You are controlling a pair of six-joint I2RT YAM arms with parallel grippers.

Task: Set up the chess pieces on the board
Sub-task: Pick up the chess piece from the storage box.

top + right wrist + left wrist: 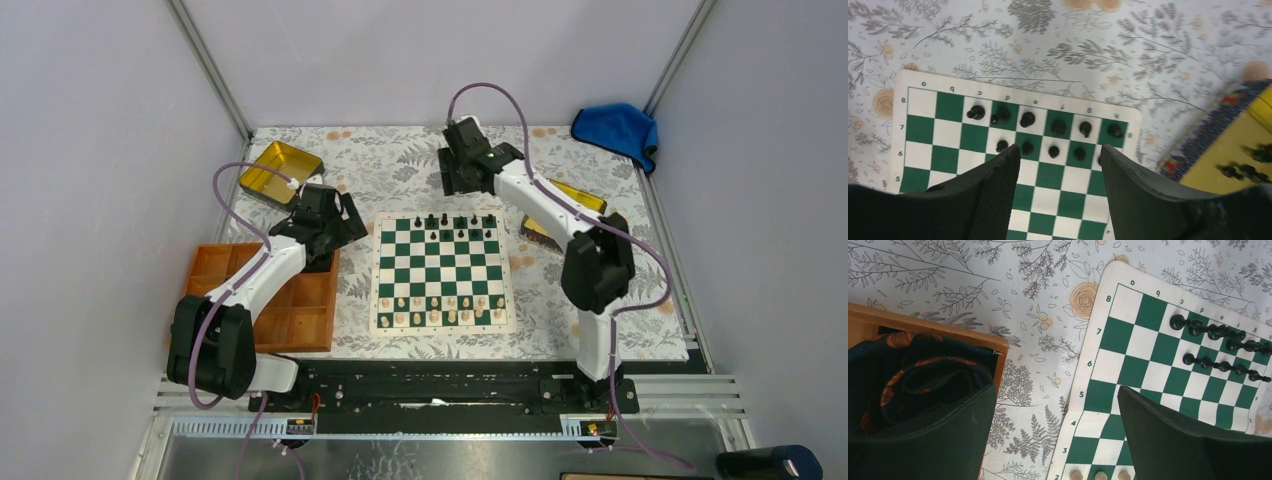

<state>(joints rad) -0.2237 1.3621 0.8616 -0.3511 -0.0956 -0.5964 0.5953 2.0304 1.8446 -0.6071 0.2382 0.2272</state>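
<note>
The board [441,272] lies flat mid-table, green and white. Black chess pieces [456,222] stand in its two far rows; in the right wrist view several chess pieces [1027,119] fill squares c to h. Cream pieces [440,310] line the two near rows. My right gripper [455,180] hangs past the board's far edge; in its own view the right gripper [1059,150] is open and holds nothing. My left gripper [350,222], also open and empty [1055,387], hovers by the board's left edge [1098,365].
An orange compartment tray [270,300] sits left of the board, under my left arm. One gold tin [280,170] is at the back left. Another gold tin [1243,165], right of the board, holds more black pieces. A blue cloth [618,130] lies at the back right.
</note>
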